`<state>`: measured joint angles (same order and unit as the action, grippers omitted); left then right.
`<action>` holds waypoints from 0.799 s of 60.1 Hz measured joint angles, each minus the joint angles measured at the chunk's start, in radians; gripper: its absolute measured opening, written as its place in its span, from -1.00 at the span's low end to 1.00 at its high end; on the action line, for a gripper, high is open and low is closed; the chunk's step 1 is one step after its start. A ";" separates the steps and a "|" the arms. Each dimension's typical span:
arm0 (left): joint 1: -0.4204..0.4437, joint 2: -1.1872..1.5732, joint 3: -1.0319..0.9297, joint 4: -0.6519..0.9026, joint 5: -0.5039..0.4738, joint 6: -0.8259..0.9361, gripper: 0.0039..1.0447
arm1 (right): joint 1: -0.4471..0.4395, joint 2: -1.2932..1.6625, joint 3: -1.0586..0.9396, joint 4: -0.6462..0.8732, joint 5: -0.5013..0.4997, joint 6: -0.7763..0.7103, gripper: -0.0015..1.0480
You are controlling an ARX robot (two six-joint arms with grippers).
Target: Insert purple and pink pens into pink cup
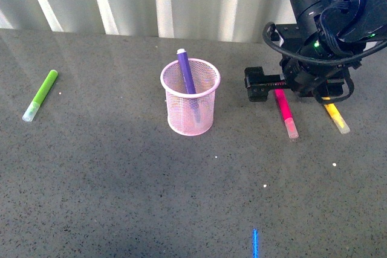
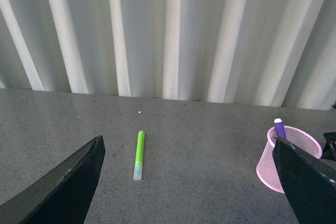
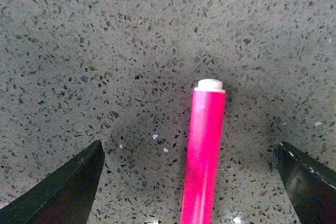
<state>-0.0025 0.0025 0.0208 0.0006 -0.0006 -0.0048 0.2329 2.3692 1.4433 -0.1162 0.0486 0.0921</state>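
Your right gripper [image 3: 187, 146] points down just right of the pink cup [image 1: 207, 115], jaws wide astride the pink pen [image 3: 203, 145], not touching it; left gripper [image 2: 187, 148] gapes empty.

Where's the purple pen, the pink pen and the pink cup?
purple pen [image 1: 186, 72], front view, on its upper barrel.
pink pen [image 3: 203, 150], right wrist view, on the middle of its barrel.
pink cup [image 1: 181, 119], front view, on its mesh wall.
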 joint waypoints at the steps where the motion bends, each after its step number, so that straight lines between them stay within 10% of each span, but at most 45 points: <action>1: 0.000 0.000 0.000 0.000 0.000 0.000 0.88 | 0.001 0.004 0.001 0.000 0.001 0.002 0.87; 16: 0.000 0.000 0.000 0.000 0.000 0.000 0.88 | 0.007 0.026 0.022 0.005 0.000 0.026 0.85; 48: 0.000 0.000 0.000 0.000 0.000 0.000 0.88 | 0.006 0.016 -0.019 0.072 -0.036 0.076 -0.60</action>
<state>-0.0025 0.0025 0.0208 0.0006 -0.0006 -0.0048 0.2394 2.3852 1.4246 -0.0437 0.0124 0.1684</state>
